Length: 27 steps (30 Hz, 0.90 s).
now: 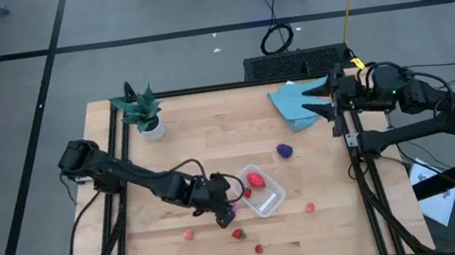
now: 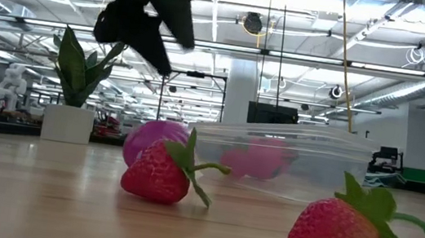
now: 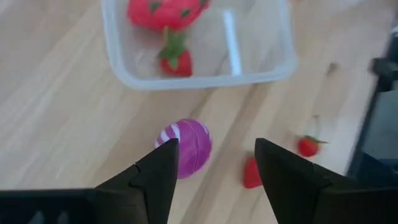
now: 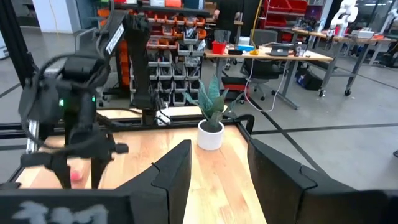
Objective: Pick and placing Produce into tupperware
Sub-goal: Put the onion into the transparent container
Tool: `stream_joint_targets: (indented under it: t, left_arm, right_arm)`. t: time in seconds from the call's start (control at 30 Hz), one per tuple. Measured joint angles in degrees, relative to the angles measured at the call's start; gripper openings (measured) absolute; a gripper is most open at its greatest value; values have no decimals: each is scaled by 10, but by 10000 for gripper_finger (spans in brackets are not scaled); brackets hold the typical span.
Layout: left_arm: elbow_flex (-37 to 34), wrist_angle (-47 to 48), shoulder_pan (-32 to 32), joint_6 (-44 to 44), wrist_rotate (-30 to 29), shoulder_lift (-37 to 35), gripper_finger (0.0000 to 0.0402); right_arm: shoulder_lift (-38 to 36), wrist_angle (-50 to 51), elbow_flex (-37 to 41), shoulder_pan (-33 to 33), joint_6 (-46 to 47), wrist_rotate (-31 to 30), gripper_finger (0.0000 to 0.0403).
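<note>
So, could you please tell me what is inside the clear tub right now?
The tub holds a large red fruit and a small strawberry. Its floor otherwise shows only a white strip, though the far end is out of view.

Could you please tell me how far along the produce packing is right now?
Done: a large red fruit and a small strawberry lie in the clear plastic tub. In hand: nothing; the left gripper, jaws open, hovers above the magenta striped fruit. Left: that, the dark purple fruit and scattered berries.
</note>
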State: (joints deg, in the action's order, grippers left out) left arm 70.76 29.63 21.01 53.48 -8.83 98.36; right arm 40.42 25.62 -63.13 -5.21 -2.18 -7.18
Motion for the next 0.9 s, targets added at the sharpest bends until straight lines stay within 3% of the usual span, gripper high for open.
stream_joint_targets:
  t: [0.27,0.57,0.73,0.9]
  left_arm:
    - [17,26,13,51,17,31,216]
    - [127,140,36,88,-38,37,216]
    - [181,251,40,139,-45,84,216]
    - [225,357,29,163,5,137,216]
  right_arm:
    - [0,-8,0,0,0,0,151]
    - [1,-5,0,0,-1,0,151]
    - [1,-5,0,0,-4,0,151]
    - [1,-5,0,0,-4,0,151]
